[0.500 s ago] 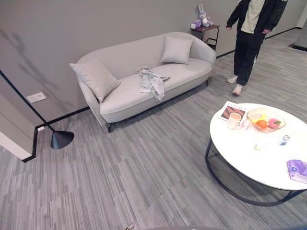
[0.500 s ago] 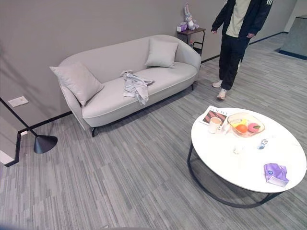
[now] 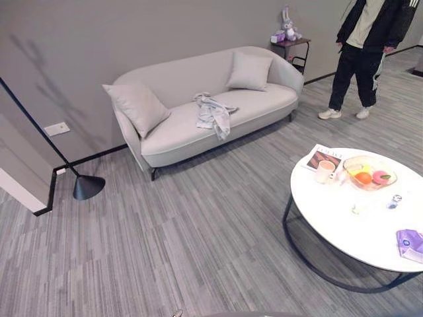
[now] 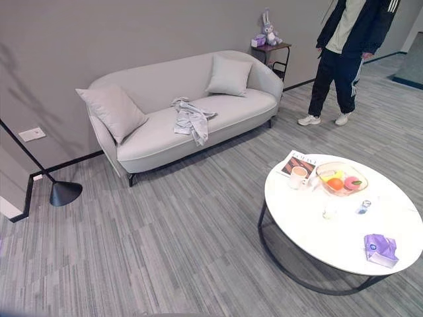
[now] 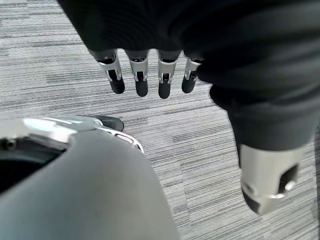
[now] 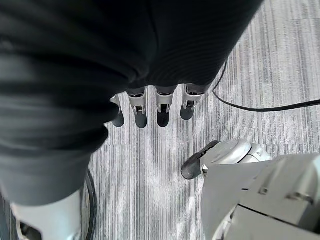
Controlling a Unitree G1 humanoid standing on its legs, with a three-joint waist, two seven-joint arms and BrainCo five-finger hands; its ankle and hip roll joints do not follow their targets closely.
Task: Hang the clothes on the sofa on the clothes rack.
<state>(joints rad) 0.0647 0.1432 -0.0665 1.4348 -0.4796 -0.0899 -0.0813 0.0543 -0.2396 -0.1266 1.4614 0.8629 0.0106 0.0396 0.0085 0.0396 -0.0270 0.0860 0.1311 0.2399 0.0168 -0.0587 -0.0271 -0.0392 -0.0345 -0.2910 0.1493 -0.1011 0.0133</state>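
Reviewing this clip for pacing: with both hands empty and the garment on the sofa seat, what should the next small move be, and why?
Probably walk toward the sofa. The grey garment lies crumpled on its seat between the two cushions, across open floor from the robot, while the left hand and right hand hang with straight fingers over the floor, holding nothing. The round table stands to the right, so the straight path looks free.

No legible text anywhere. Print on the magazine (image 3: 321, 158) cover on the round table (image 3: 344, 224): too small to read. Pale mark on the purple pouch (image 4: 380, 249) near the table edge: unreadable. Wall outlet plate (image 3: 57, 129) left of the sofa (image 3: 198, 119): no markings made out.
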